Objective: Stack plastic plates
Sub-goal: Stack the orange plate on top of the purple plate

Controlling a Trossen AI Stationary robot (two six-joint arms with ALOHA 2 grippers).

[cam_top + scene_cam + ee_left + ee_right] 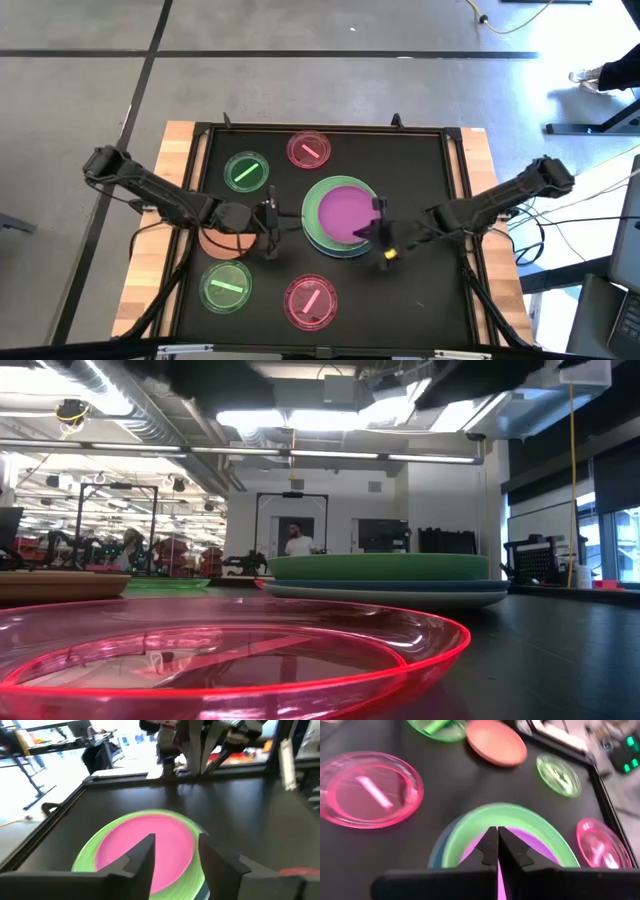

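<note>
A purple plate point(345, 208) lies on top of a stack point(312, 222) of a large green plate and blue and pale ones, at mid-table. My left gripper point(270, 230) is open, just left of the stack and facing it point(177, 862). The orange-brown plate point(218, 243) lies flat under my left arm. My right gripper point(368, 230) is shut at the stack's right edge, its fingers over the purple plate point(535, 845). Two small green plates point(245, 172) point(226, 287) and two small pink plates point(308, 150) point(310, 303) lie flat around the stack. My right gripper's shut fingertips point(492, 842) point over the right rim of the green plate point(465, 827) toward the purple plate. I cannot tell whether they touch either plate. My left gripper touches nothing.
The black mat has a raised frame point(455, 160) set on a wooden table point(150, 260). The near pink plate point(200, 650) fills the low view's front, with the stack point(380, 575) behind it. Bare mat shows right of the stack point(430, 290). A person point(297, 540) stands far back in the room.
</note>
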